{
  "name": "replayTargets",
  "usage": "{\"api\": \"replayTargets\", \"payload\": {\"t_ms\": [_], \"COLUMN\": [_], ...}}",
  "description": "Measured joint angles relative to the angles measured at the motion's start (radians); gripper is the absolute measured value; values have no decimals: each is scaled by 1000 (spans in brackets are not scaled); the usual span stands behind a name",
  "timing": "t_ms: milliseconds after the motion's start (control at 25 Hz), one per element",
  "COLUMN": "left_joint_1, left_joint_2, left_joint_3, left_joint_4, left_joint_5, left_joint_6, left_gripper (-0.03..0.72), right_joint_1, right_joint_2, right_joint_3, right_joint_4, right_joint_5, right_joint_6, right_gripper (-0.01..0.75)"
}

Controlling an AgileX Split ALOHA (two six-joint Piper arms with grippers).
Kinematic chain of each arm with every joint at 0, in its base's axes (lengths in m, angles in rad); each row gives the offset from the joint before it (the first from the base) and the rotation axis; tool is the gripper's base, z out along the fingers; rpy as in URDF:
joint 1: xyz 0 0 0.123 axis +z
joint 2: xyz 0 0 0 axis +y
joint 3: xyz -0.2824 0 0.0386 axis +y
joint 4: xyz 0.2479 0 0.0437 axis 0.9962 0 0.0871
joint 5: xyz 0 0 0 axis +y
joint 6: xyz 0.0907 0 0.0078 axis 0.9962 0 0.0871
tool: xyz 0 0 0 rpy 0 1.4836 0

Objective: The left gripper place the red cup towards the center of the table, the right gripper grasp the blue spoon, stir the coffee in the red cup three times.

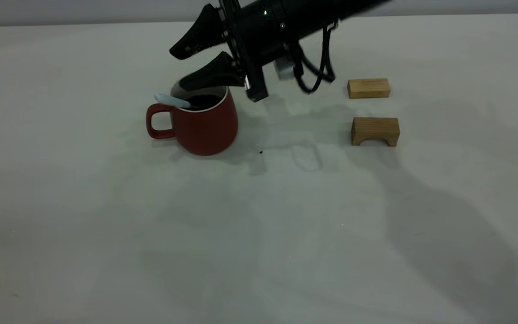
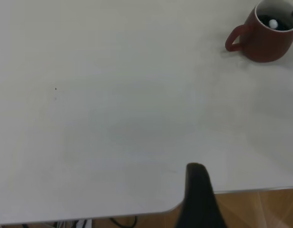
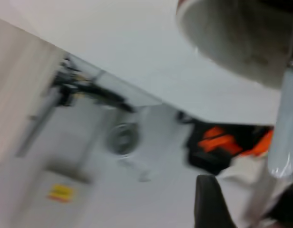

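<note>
The red cup [image 1: 203,126] stands upright on the table [image 1: 259,234], left of centre, with its handle pointing left and dark coffee [image 1: 206,100] inside. The blue spoon [image 1: 170,100] leans in the cup, its pale blue handle sticking out over the rim above the cup's handle. My right gripper [image 1: 181,67] hovers just above the cup's rim. It is open and its fingers are spread wide, with nothing between them. The right wrist view shows the cup [image 3: 232,38] and the spoon's handle [image 3: 284,137] close by. My left gripper is held high above the table, far from the cup [image 2: 265,38].
Two tan wooden blocks stand right of the cup: a plain one [image 1: 368,87] farther back and an arched one [image 1: 375,130] nearer. A small dark speck [image 1: 260,152] lies on the table beside the cup.
</note>
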Motion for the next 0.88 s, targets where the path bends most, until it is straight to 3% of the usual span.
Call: {"api": "replayTargets", "payload": {"t_ms": [360, 520, 760, 880], "left_joint_1": [0, 0, 0, 0], "left_joint_2": [0, 0, 0, 0], "left_joint_3": [0, 0, 0, 0], "left_joint_4": [0, 0, 0, 0], "left_joint_5": [0, 0, 0, 0], "left_joint_6": [0, 0, 0, 0], "left_gripper": [594, 594, 594, 594], "right_joint_1": [-18, -23, -40, -40], "right_joint_2": [-361, -540, -779, -884], "right_joint_3": [0, 0, 0, 0], "right_joint_4": [-490, -592, -684, -770], "right_joint_5": [12, 36, 230, 268], "right_joint_6": [-13, -15, -232, -339], "right_gripper": [488, 488, 488, 488]}}
